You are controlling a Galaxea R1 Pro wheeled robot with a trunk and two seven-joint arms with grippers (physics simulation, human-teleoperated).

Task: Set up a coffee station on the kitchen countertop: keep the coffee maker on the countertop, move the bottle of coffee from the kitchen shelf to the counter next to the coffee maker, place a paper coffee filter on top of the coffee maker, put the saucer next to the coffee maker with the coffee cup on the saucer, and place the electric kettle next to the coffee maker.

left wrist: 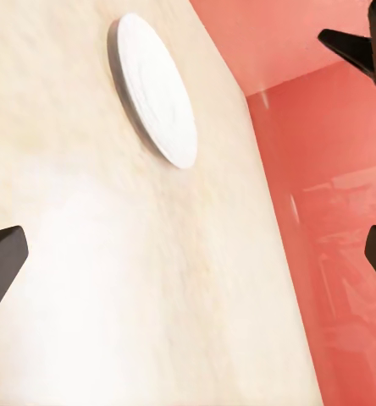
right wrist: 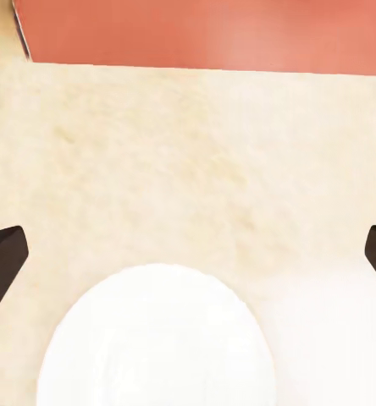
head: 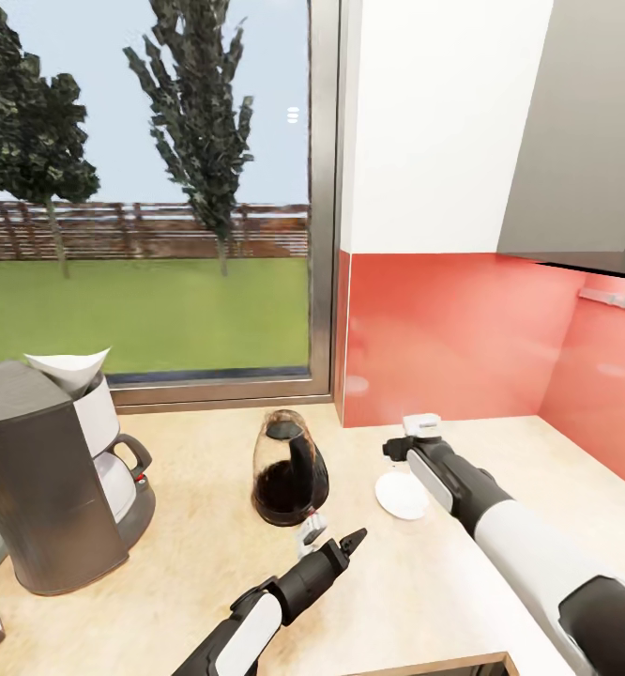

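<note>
Now on the countertop (head: 209,526): coffee maker (head: 40,488) standing at the far left, tall and dark grey, with a white paper filter (head: 68,368) on its top and a white jug part with a black handle at its side. Kettle (head: 289,469) upright near the middle of the worktop, glass body with dark lower part, well apart from the coffee maker. Saucer (head: 399,496) lying flat to the right of the kettle, near it but not touching, empty on top. Seen also in the left wrist view as a white disc (left wrist: 154,89) on the beige wood, and in the right wrist view (right wrist: 158,338) close under the camera. Left gripper (head: 336,545) just in front of the kettle, close to its base, pointing toward the saucer; in the left wrist view dark fingertips (left wrist: 2,262) wide apart at the two sides of the picture, nothing between them. Right gripper (head: 408,441) hanging just behind and above the saucer; dark fingertips (right wrist: 3,258) spread wide in the right wrist view, holding nothing, contact with the saucer not visible. Red backsplash (head: 444,338) behind the worktop, white wall above it, grey cabinet (head: 585,131) at upper right. Window (head: 144,188) at the left with trees, fence and grass outside.
</note>
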